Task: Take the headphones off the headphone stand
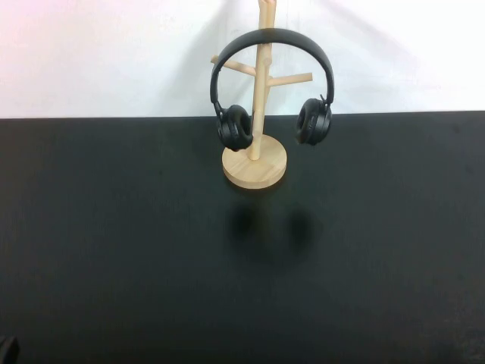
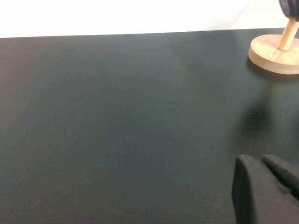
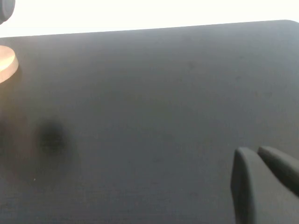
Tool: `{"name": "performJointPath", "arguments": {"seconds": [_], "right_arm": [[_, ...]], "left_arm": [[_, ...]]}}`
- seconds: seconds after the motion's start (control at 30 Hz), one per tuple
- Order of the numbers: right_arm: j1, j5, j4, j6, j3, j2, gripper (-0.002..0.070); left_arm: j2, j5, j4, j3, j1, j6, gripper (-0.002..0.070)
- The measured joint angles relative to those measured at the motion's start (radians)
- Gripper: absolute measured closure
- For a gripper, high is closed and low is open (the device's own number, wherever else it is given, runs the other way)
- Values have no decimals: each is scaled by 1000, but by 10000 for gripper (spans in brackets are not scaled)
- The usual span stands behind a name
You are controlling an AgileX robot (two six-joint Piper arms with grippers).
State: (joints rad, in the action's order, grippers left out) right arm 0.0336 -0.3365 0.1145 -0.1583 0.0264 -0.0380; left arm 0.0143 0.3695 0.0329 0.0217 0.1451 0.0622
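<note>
High view: one headphones [image 1: 271, 83] on one headphone stand [image 1: 255, 163]; both hands' state unclear.

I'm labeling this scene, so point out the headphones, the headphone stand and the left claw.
headphones [image 1: 273, 36]: high view, top of the headband.
headphone stand [image 1: 255, 171]: high view, round wooden base.
left claw [image 2: 261, 184]: left wrist view, dark finger at the picture's lower corner.

Headphone stand [image 1: 255, 163]: light, pale wood, smooth, matt finish on pole, pegs and disc base. Headphones [image 1: 273, 42]: black, plastic-looking headband with slight sheen; ear cups padded, matt. Worktop [image 1: 114, 250]: black, matt, finely textured surface. Left pincer [image 2: 266, 191] and right pincer [image 3: 264, 184], well above the worktop's near edge: matt black, plastic-looking.
</note>
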Motion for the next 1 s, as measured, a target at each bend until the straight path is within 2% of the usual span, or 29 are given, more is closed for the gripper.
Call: {"name": "performJointPath", "arguments": {"seconds": [1.0], "right_arm": [[0, 0, 0, 0, 0, 0, 683]], "left_arm": [[0, -6, -10, 0, 0, 0, 679]]}}
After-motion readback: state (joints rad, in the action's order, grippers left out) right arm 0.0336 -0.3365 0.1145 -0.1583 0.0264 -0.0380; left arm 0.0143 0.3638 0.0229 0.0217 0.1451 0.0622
